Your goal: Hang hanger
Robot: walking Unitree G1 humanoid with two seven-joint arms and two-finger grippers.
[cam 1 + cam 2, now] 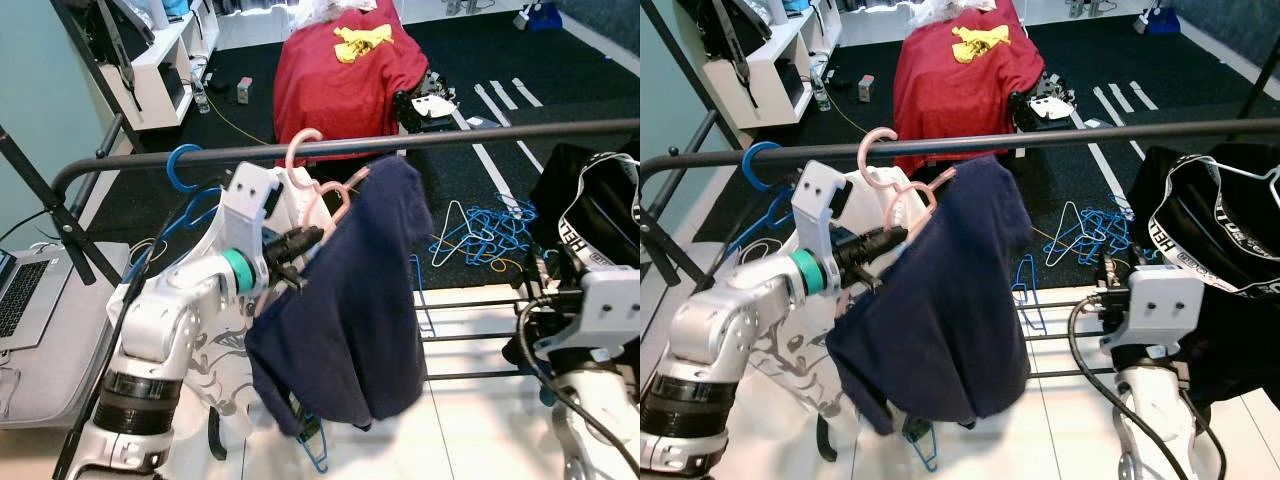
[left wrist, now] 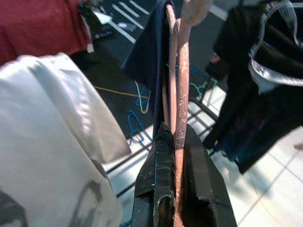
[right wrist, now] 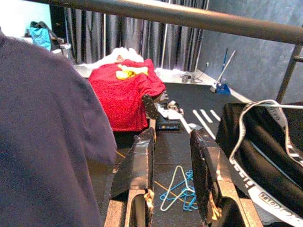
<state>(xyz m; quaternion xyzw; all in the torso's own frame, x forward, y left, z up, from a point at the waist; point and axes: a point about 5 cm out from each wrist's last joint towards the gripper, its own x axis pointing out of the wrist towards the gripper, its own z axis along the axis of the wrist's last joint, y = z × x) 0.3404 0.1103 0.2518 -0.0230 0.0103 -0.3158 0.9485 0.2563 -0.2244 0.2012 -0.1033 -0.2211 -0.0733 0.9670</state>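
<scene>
Hanger (image 1: 335,200) clamped in left tool (image 1: 300,243)

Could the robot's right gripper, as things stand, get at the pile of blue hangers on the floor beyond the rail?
Probably not. The right gripper sits open on the near side of the rail, and the blue hangers lie low beyond the rack's bars.

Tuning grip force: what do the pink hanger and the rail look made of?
Pink hanger: probably coated metal wire; thin, pink coat scuffed and patchy. The left gripper is shut on it. Rail: likely painted or coated metal tube; round, dark, soft matte sheen along its length.
</scene>
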